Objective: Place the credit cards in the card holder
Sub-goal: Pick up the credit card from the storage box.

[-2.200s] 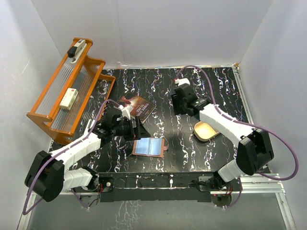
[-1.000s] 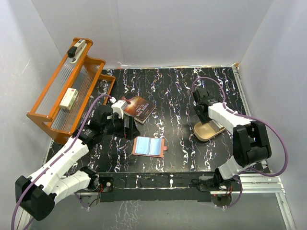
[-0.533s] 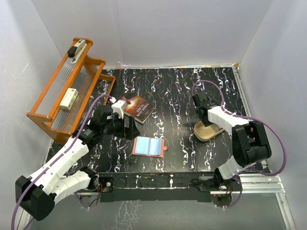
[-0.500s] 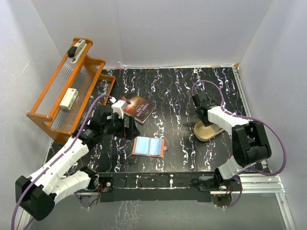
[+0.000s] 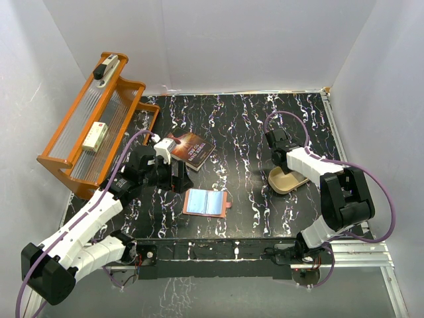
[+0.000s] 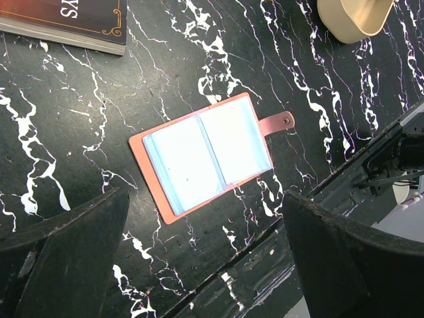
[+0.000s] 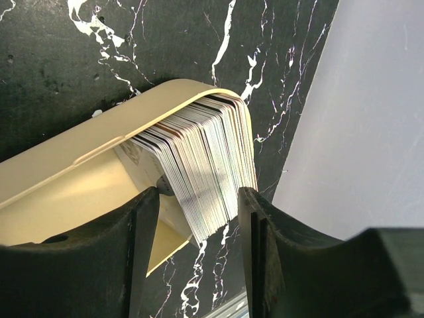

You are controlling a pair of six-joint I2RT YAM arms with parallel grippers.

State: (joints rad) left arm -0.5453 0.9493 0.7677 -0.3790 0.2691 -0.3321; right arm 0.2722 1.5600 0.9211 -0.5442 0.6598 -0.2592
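Note:
The card holder (image 5: 206,202) lies open on the black marbled table, reddish-brown with pale clear sleeves and a snap tab; it also shows in the left wrist view (image 6: 205,156). The credit cards (image 7: 199,156) stand as a tilted stack on edge in a beige tin (image 7: 73,192). My right gripper (image 7: 199,245) is open, one finger on each side of the stack's near end. In the top view it (image 5: 283,167) hangs over the tin (image 5: 291,183). My left gripper (image 6: 212,265) is open and empty, above and left of the holder (image 5: 177,177).
A dark paperback book (image 5: 191,149) lies behind the holder, also in the left wrist view (image 6: 66,16). An orange rack (image 5: 93,132) with small items stands at the far left. White walls enclose the table; the right wall (image 7: 371,99) is close to the tin.
My right arm has swung from the table's middle to the tin and settled over the cards. My left arm drew back from the holder. Almost nothing has moved in the last half second.

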